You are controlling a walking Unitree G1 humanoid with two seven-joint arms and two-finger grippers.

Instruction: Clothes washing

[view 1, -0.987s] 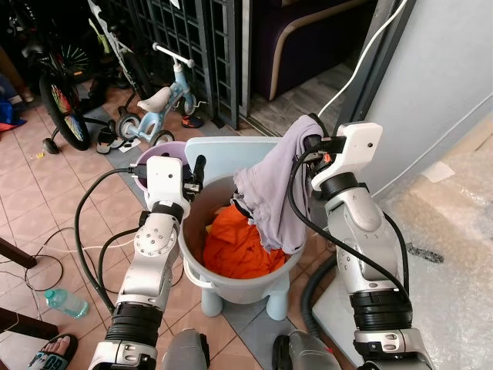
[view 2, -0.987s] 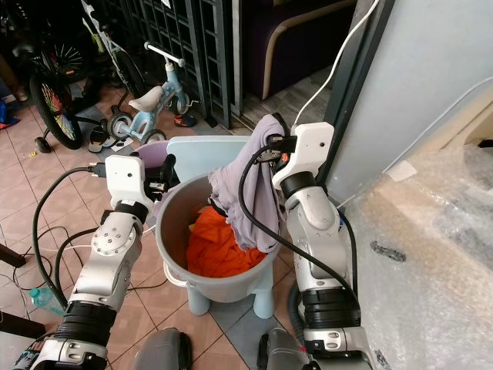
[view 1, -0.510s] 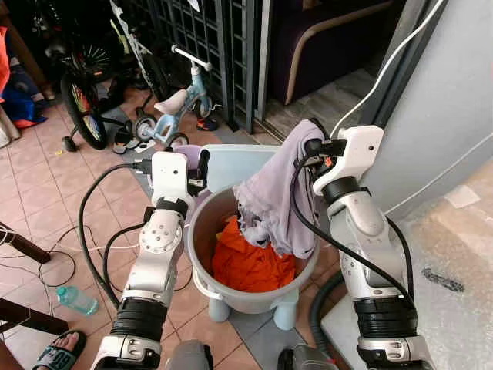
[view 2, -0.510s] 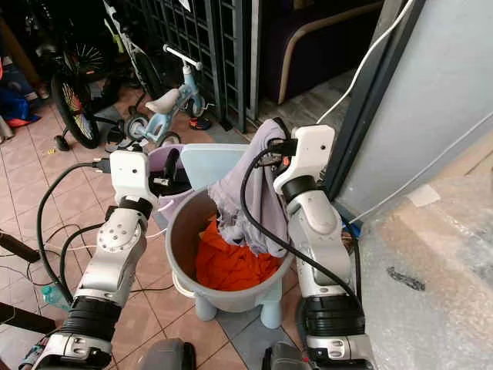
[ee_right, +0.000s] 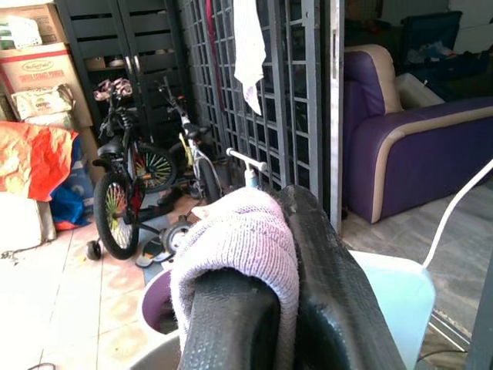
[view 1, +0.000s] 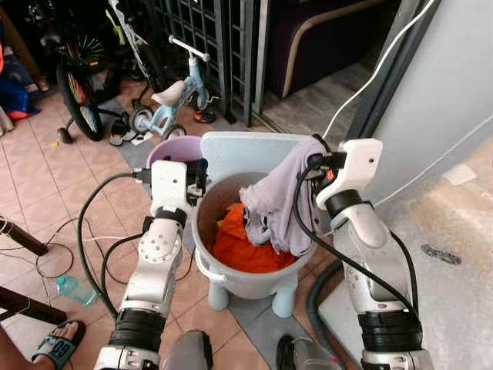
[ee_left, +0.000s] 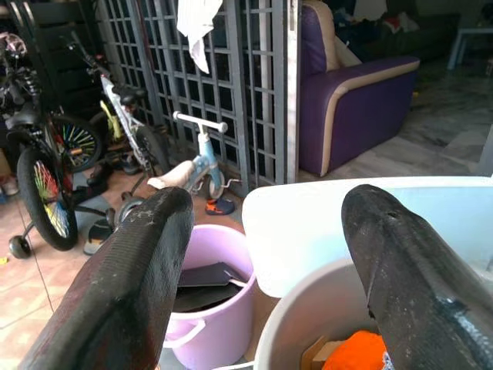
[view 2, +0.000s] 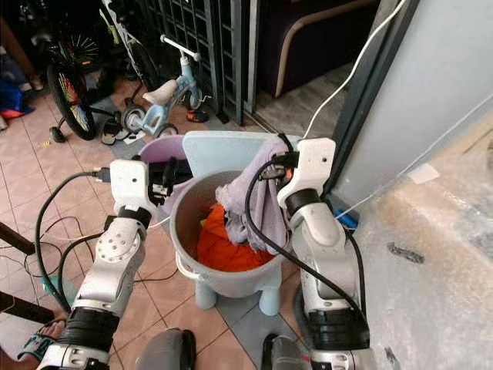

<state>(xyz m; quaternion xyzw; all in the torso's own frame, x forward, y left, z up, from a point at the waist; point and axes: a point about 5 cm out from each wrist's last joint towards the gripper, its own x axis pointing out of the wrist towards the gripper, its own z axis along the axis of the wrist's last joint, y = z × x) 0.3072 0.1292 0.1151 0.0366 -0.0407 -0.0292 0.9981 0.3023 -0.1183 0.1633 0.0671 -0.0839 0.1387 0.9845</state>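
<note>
Starting at the bottom edge of the left eye view, a sandalled foot (view 1: 55, 344) shows in the lower left corner, and just above it a plastic bottle (view 1: 73, 288) lies on the tiled floor (view 1: 46, 193) among loose black cables (view 1: 46, 250). At lower centre sits the grey bucket (view 1: 231, 281), perched on a pale blue stool (view 1: 286, 297), with an orange garment (view 1: 243, 247) bunched inside it. On the bucket's right side, the right gripper (view 1: 317, 160) is clamped on a lilac cloth (view 1: 281, 200); the wrist view has the fabric folded over one black finger and pinched against the other. The cloth hangs from there, draped over the rim and down into the bucket, touching the orange garment. On the left side of the bucket, the left gripper (view 1: 202, 171) hovers just at the rim with its fingers (ee_left: 131, 285) spread wide and holding nothing. Behind it, a purple bucket (view 1: 171, 150) stands touching the grey one, beside a light blue board (view 1: 246, 146). Further back, upper left, a child's balance bike (view 1: 177, 89) is parked in front of a dark metal grille (view 1: 216, 31), a larger bicycle (view 1: 81, 100) beside it. Upper centre, beyond the grille, a purple sofa (view 1: 323, 31). A white cable (view 1: 370, 77) runs up the grey wall (view 1: 454, 69) on the right.
</note>
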